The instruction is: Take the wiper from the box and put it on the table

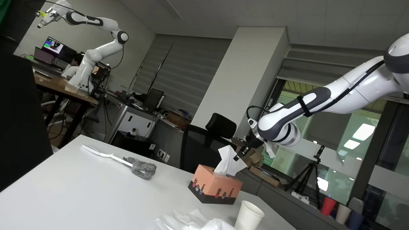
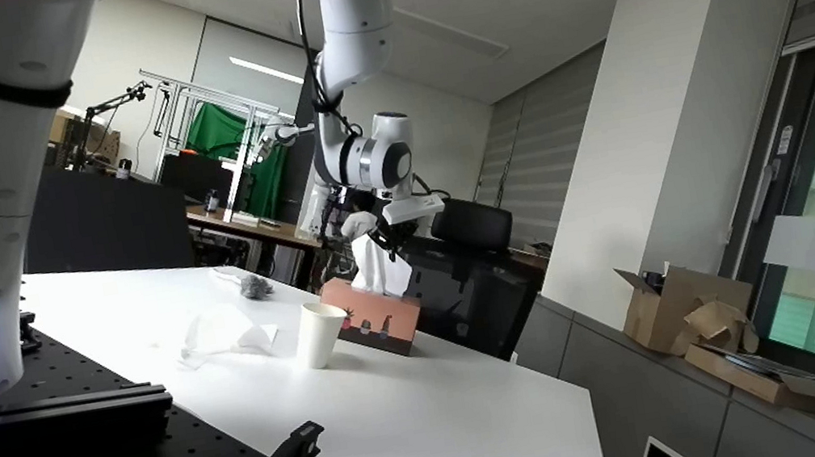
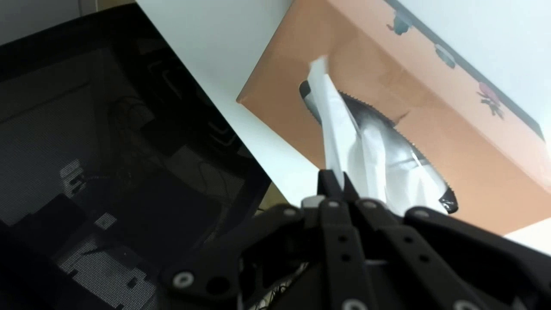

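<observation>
The wiper, a white tissue [image 1: 227,163], stands up out of the slot of an orange box with a dark base [image 1: 215,185]. The tissue [image 2: 374,266] and the box [image 2: 373,320] show in both exterior views. My gripper [image 1: 237,156] is above the box, at the upper edge of the tissue. In the wrist view, my gripper [image 3: 338,185] is shut on the tissue [image 3: 344,142], whose fold runs between the fingertips. The tissue's lower part is still inside the slot of the box [image 3: 366,60]. The box sits on the white table [image 1: 96,191] near its far edge.
A white paper cup [image 1: 250,215] stands close to the box. Crumpled white tissue [image 2: 224,335] lies on the table. A white-handled brush with a grey head [image 1: 143,169] lies further along. A black chair [image 2: 459,294] stands right behind the table edge by the box.
</observation>
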`<state>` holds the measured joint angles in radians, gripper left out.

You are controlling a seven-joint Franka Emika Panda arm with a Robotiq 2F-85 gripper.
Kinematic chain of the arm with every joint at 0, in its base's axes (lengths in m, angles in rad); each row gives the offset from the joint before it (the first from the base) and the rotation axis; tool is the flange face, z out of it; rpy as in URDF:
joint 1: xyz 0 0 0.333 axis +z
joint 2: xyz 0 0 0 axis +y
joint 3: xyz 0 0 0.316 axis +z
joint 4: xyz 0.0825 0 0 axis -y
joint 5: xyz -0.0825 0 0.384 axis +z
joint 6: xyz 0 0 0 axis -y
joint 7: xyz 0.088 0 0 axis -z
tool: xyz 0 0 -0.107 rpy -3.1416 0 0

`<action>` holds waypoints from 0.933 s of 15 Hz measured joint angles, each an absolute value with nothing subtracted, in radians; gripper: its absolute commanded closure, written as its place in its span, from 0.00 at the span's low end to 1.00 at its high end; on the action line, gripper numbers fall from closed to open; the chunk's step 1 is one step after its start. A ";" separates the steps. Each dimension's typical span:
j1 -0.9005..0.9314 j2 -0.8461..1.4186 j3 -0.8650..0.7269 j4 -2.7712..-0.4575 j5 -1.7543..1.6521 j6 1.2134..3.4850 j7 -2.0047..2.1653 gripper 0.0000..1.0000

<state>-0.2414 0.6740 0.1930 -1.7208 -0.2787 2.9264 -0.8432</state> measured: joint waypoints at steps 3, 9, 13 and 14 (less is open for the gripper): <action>-0.247 0.664 0.215 -1.681 -0.208 2.784 -0.869 1.00; -0.240 0.583 0.232 -1.650 -0.092 2.602 -0.944 1.00; -0.205 0.481 0.231 -1.655 -0.074 2.530 -0.989 1.00; -0.193 0.452 0.232 -1.662 -0.071 2.516 -1.004 1.00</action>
